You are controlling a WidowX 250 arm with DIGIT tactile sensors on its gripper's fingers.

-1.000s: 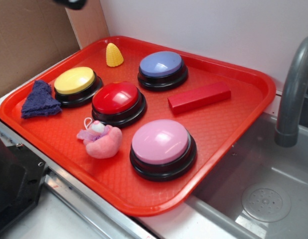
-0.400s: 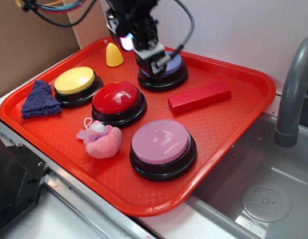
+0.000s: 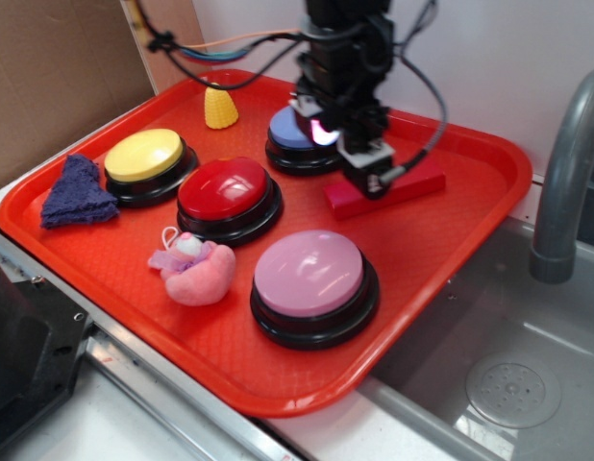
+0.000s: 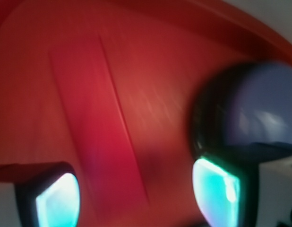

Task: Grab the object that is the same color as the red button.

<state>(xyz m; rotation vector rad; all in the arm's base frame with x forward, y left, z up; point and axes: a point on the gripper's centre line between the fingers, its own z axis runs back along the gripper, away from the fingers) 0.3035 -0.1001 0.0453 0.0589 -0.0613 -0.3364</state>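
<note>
wall (image 3: pixel 528 58): white | cardboard (image 3: pixel 57 77): brown, left | sink (image 3: pixel 489 355): grey | faucet (image 3: pixel 566 182): grey, right

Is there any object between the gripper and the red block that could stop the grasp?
Nothing visible does. The gripper hangs right over the red block, jaws apart. The blue button sits beside it, not between.

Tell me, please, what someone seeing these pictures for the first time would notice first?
Most striking is the black robot arm reaching down over the red tray, its gripper just above the left end of the red block and its jaws apart in the wrist view. Next come four big domed buttons: the red button mid-tray, a yellow one to its left, a pink one in front and a blue one behind.
</note>
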